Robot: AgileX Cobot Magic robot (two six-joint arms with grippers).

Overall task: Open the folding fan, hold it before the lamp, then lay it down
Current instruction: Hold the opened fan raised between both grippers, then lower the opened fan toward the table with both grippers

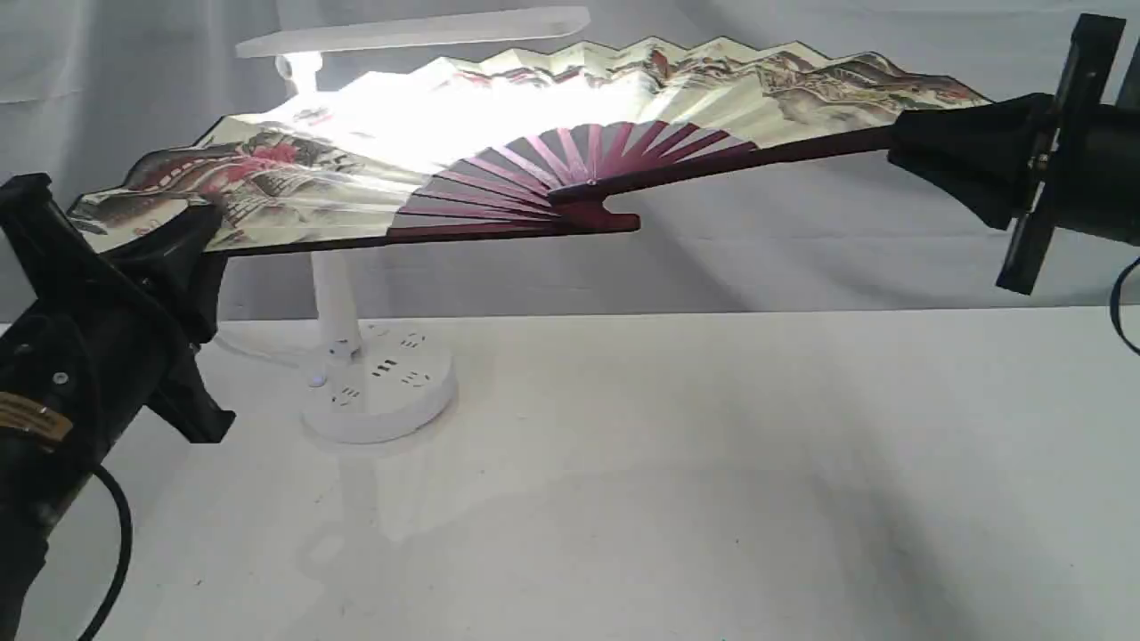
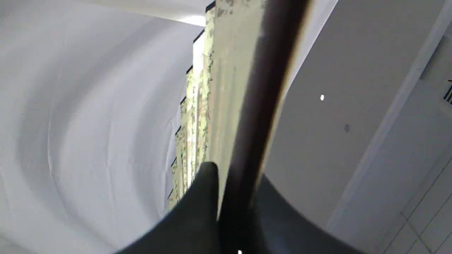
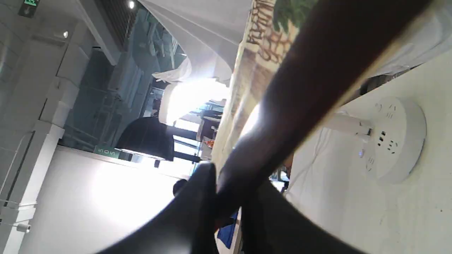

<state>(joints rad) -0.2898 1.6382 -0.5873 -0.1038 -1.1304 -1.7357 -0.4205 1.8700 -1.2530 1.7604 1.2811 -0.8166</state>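
Exterior view, cream pleated paper fan with maroon ribs (image 1: 570,169) spread between left gripper (image 1: 200,223) and right gripper (image 1: 899,147), each clamped on an end rib, lit white plastic desk lamp (image 1: 378,383) just behind

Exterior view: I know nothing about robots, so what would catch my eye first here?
The folding fan, spread wide open, hangs in the air above the white table, with the left gripper clamped on one end rib and the right gripper on the other. Behind the half near the left gripper the white desk lamp shines, washing out the painted leaf there.
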